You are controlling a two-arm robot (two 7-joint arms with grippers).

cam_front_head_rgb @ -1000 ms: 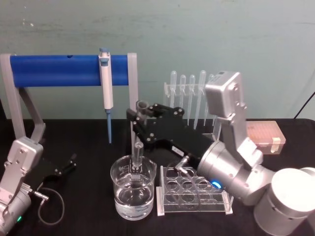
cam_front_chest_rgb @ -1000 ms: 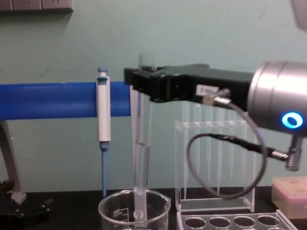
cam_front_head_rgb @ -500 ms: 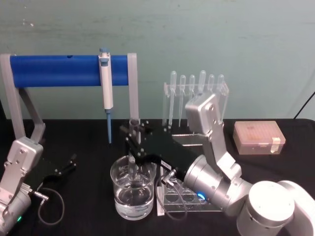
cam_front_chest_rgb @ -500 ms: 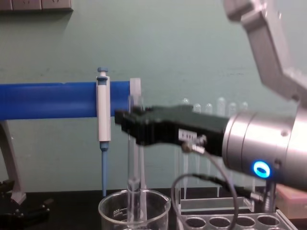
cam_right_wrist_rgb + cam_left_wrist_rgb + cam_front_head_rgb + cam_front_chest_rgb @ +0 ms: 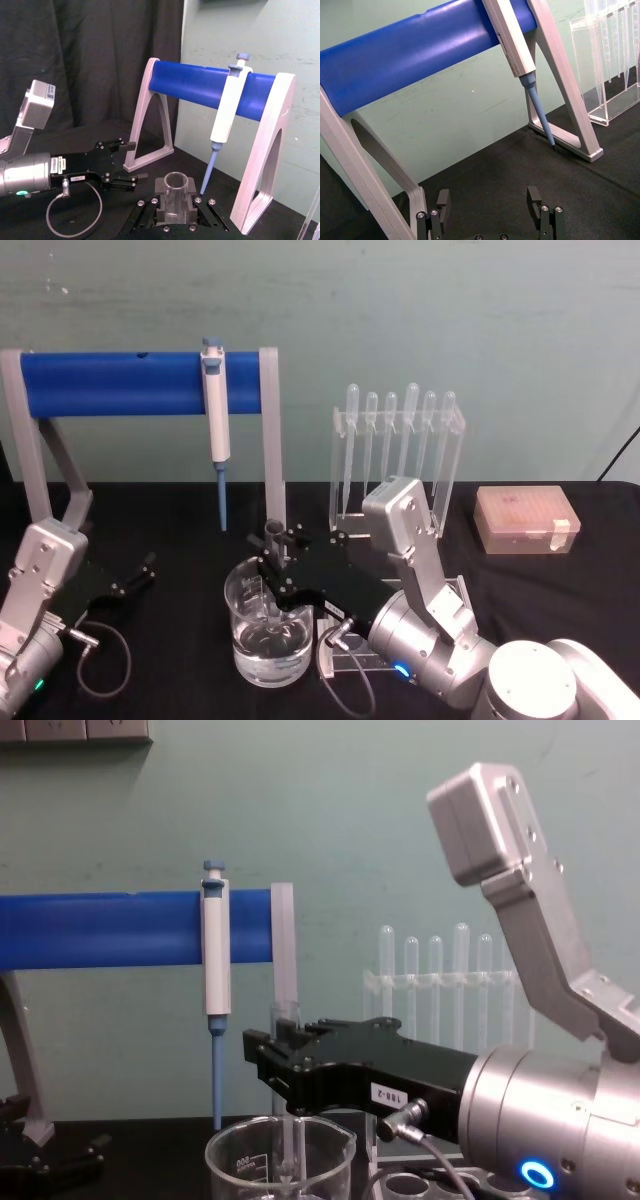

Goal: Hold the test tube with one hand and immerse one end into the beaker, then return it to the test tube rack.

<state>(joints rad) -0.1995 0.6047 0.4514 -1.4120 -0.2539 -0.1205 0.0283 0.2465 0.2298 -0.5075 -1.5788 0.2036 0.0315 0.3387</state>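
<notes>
Right gripper (image 5: 273, 548): lower centre of the head view, shut on the test tube (image 5: 285, 1018) just below its rim. It holds the tube upright so the lower end reaches down inside the beaker.
Beaker (image 5: 245, 635): on the bench (image 5: 170, 525) under the tube, its wide mouth leaving room all round.
Rack (image 5: 400, 1185): just right of the beaker, beneath the arm.
Left gripper (image 5: 487, 200): lower left, fingers spread, empty.

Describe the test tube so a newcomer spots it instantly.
Find the blue bar stand at the back left; a wide glass beaker sits in front of its right leg. The test tube stands upright in that beaker, clamped in the right gripper's jaws. Unlike the bulb-topped pipettes standing behind, it is straight-walled with an open rim.
</notes>
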